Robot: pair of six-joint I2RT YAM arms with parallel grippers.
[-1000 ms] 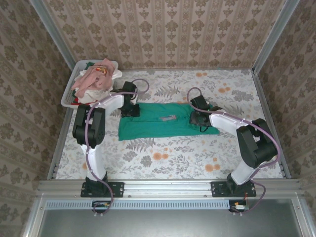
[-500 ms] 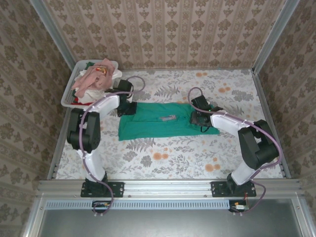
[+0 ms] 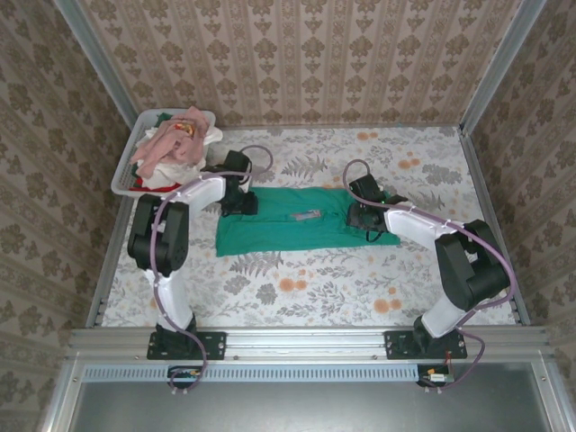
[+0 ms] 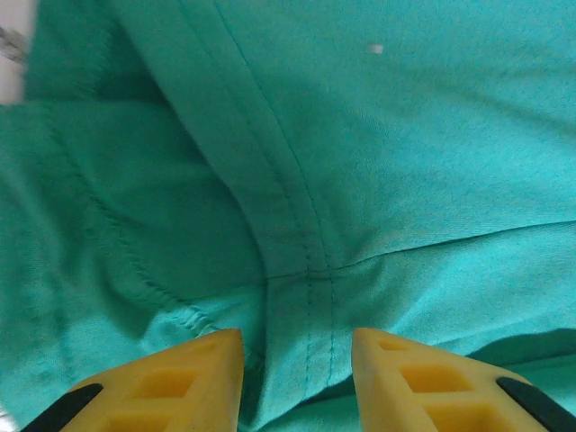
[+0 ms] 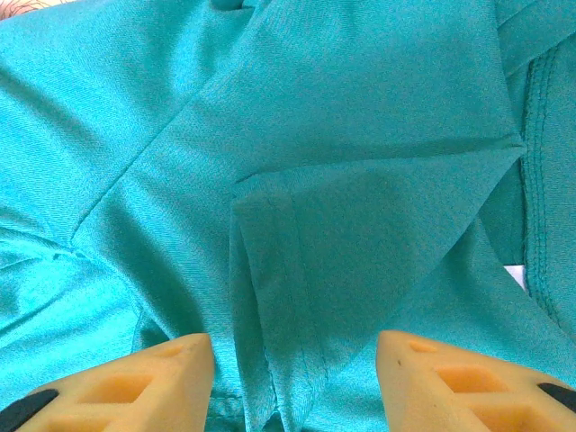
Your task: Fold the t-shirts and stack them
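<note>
Top external: tub (image 3: 122,184) of heaped shirts (image 3: 175,144) beside the teal t-shirt (image 3: 279,232), left pincer (image 3: 240,206) and right pincer (image 3: 358,216) parted on it.

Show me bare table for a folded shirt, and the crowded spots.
Free: the wide near strip of table between the green t-shirt and the front rail; the far band between it and the back wall, widest far right. Crowded: far left, around the white tub of shirts and the left arm.

The spread t-shirt (image 3: 288,227) is lying across the middle of the table (image 3: 297,288). At ten o'clock the tub (image 3: 123,180) is sitting with a heap of t-shirts (image 3: 175,144) in it. The left gripper (image 3: 239,203) is standing at the spread shirt's nine o'clock end, the right gripper (image 3: 360,216) at three.
</note>
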